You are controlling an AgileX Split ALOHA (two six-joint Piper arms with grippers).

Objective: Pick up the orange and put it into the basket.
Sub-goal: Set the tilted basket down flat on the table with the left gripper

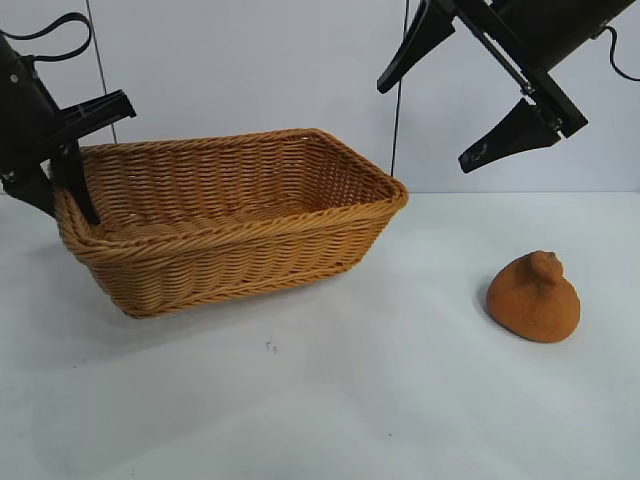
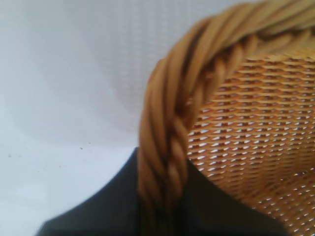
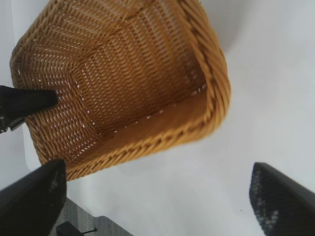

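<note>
The tan wicker basket (image 1: 240, 262) stands left of the middle of the white table. My left gripper (image 1: 68, 195) is shut on the braided rim (image 2: 167, 123) at the basket's left end, one finger inside the wall and one outside (image 2: 98, 211). The burnt-orange orange (image 1: 535, 297) lies on the table at the right, well apart from the basket, with nothing touching it. My right gripper (image 1: 427, 125) hangs high above the table between basket and orange, open wide and empty. In the right wrist view it (image 3: 156, 182) looks down at the basket (image 3: 147, 142).
White table surface (image 1: 330, 400) spreads in front of the basket and around the orange. A pale wall stands close behind. The table's edge and a grey floor show in the right wrist view (image 3: 83, 216).
</note>
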